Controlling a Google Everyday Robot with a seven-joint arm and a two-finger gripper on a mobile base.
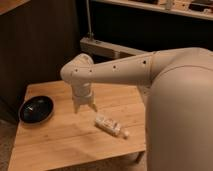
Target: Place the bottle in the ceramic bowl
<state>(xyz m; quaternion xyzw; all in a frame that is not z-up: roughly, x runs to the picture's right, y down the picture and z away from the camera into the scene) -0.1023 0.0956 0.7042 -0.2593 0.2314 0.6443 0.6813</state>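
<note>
The small whitish bottle (pixel 109 125) lies on its side on the wooden table (pixel 55 142), its white cap pointing right toward the front edge. The black glossy ceramic bowl (pixel 36 109) sits at the table's left edge and holds nothing. My gripper (pixel 84 106) hangs fingers down over the middle of the table, between bowl and bottle. It is just up and left of the bottle and not touching it. Its fingers stand apart and hold nothing.
My large white arm (pixel 170 95) fills the right side and hides the table's right part. A dark cabinet wall stands behind the table, with a pale metal ledge (pixel 107 48) at the back.
</note>
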